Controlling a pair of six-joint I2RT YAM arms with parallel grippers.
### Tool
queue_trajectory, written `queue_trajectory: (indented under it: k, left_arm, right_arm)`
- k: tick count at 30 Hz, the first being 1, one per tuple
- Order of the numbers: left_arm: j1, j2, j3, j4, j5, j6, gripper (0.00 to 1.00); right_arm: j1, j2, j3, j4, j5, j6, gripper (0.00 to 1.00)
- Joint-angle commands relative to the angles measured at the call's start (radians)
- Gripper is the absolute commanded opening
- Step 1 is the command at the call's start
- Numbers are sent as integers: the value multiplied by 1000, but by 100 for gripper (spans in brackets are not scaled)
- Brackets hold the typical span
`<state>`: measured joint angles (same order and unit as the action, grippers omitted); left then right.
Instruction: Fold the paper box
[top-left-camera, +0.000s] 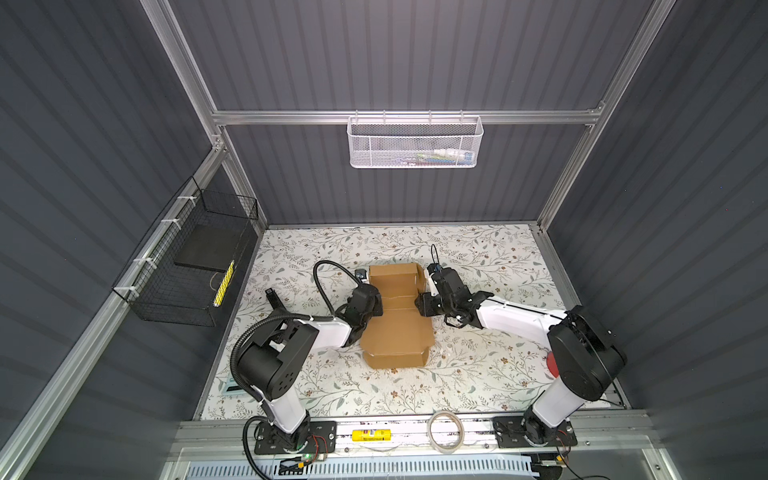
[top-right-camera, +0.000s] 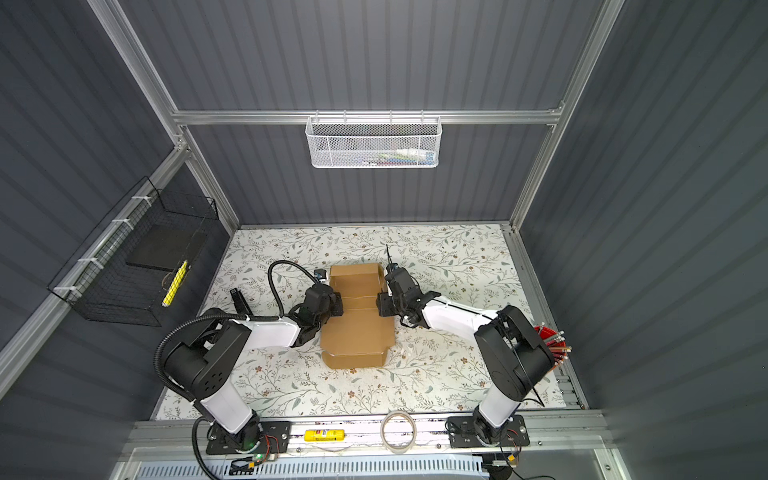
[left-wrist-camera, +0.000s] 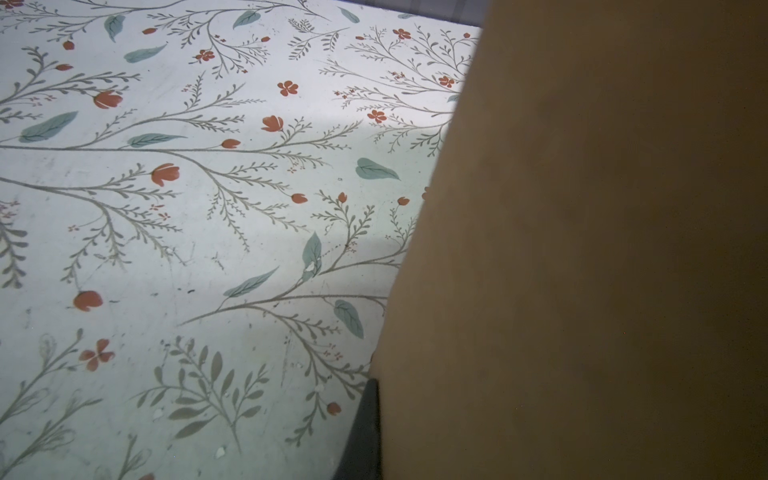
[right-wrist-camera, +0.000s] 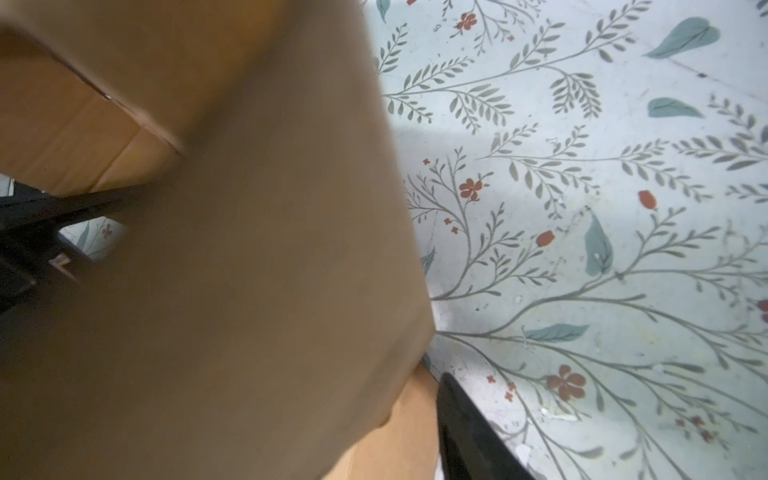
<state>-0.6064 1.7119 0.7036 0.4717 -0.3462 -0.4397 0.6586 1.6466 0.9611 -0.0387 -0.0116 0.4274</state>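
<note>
We judge the side walls are in hand: the paper box (top-left-camera: 397, 328) lies mid-table (top-left-camera: 490, 266) between both arms. The left gripper (top-left-camera: 375, 300) is clamped on its left wall. The right gripper (top-left-camera: 420, 306) meets the right wall, though we cannot tell its grip. Next, both walls need standing upright together. The box is unprinted, and the yellow tube (top-left-camera: 368, 435) has a label too small to read.

Overhead stereo; wrists against paper box (left-wrist-camera: 582, 249)

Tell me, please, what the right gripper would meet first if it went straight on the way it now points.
Most likely the brown corrugated cardboard box: the right gripper points into its raised side wall, close ahead, though depth is unclear.
</note>
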Motion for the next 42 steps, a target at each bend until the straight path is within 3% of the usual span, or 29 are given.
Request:
queue_trajectory:
  k: [1, 10, 15, 22, 28, 42]
  left_arm:
    - [-1, 21, -13, -99, 10, 5, 0]
    - [-1, 26, -5, -105, 10, 15, 0]
    - [-1, 27, -3, -107, 13, 14, 0]
    - [-1, 26, -11, -103, 15, 15, 0]
    - [-1, 11, -7, -112, 21, 19, 0]
    - [-1, 11, -3, -122, 22, 32, 0]
  right_arm:
    - [6, -47, -8, -34, 3, -13, 55]
    - [9, -174, -82, -67, -7, -21, 57]
    - [6, -285, -128, -92, 43, -50, 57]
    - [-50, -344, -137, -123, 58, -100, 57]
    - [-103, -292, -146, -72, 4, -135, 54]
    - [-105, -61, -20, 2, -56, -250, 52]
